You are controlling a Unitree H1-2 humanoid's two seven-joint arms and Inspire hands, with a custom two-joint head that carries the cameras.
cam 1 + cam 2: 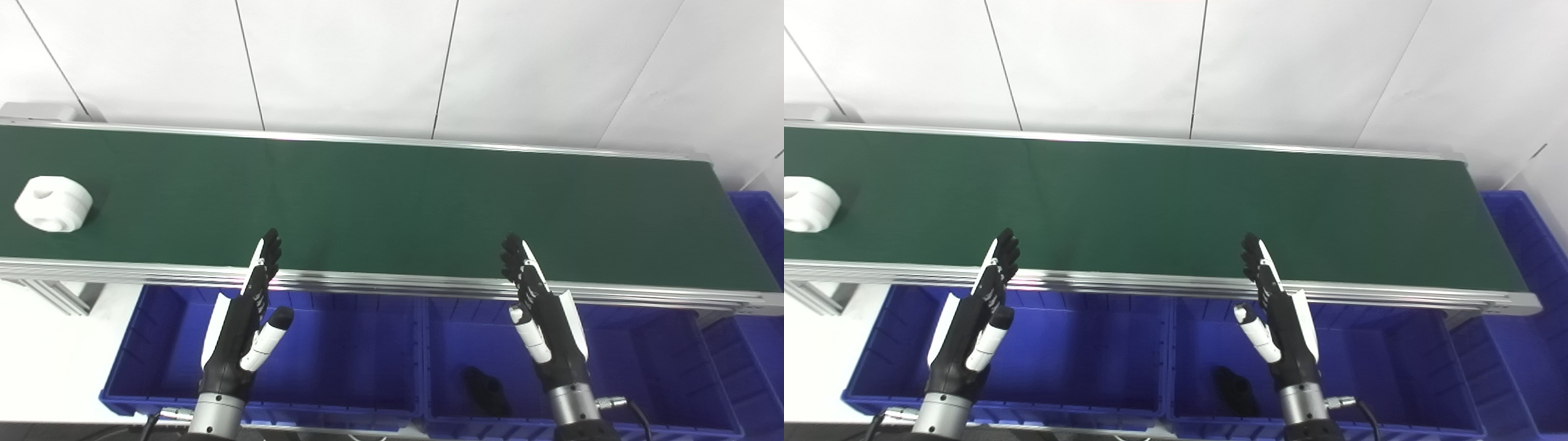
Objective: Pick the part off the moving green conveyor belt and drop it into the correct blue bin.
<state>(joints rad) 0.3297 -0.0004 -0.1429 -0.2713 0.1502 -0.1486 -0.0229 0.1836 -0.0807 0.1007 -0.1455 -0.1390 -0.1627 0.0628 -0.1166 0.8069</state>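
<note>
A white round part (54,203) with a hollow centre lies on the green conveyor belt (392,202) at its far left; it also shows at the left edge of the right eye view (805,204). My left hand (248,318) is open and empty, fingers straight, raised over the left blue bin (343,361) with fingertips at the belt's near rail. My right hand (542,315) is open and empty over the right blue bin (643,367). Both hands are far from the part.
A black part (487,391) lies in the right blue bin. A third blue bin (759,226) stands past the belt's right end. An aluminium rail (392,283) runs along the belt's near edge. White wall panels stand behind.
</note>
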